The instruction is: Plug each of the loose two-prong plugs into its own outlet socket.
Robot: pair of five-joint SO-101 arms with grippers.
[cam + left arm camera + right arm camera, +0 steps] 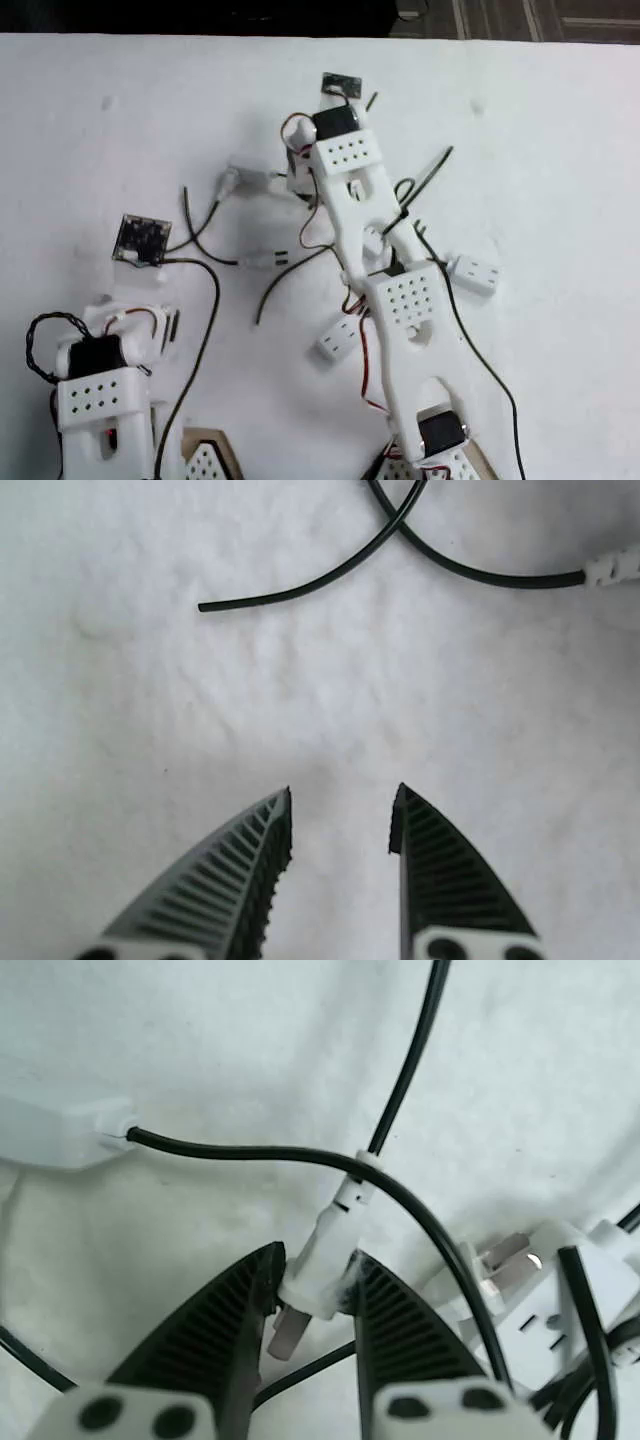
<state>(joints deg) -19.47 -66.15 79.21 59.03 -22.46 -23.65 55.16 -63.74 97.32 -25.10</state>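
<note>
Sensibly, the right hand at twelve o'clock pinched a two-prong plug by its body (prongs free to insert); the left hand, at eight, hung part-open, empty.

The plug is white, its cord black, the right tool ribbed black, the table white.

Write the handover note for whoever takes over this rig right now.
Left end effector: open, empty, above bare table near a black cable end.
Right end effector: shut on a white plug, not in a socket.
Second plug lies loose mid-table; an outlet socket and a second socket lie either side of the right arm.
Done: one plug grasped; one seen seated. Left: seat each remaining plug in its own socket.
</note>
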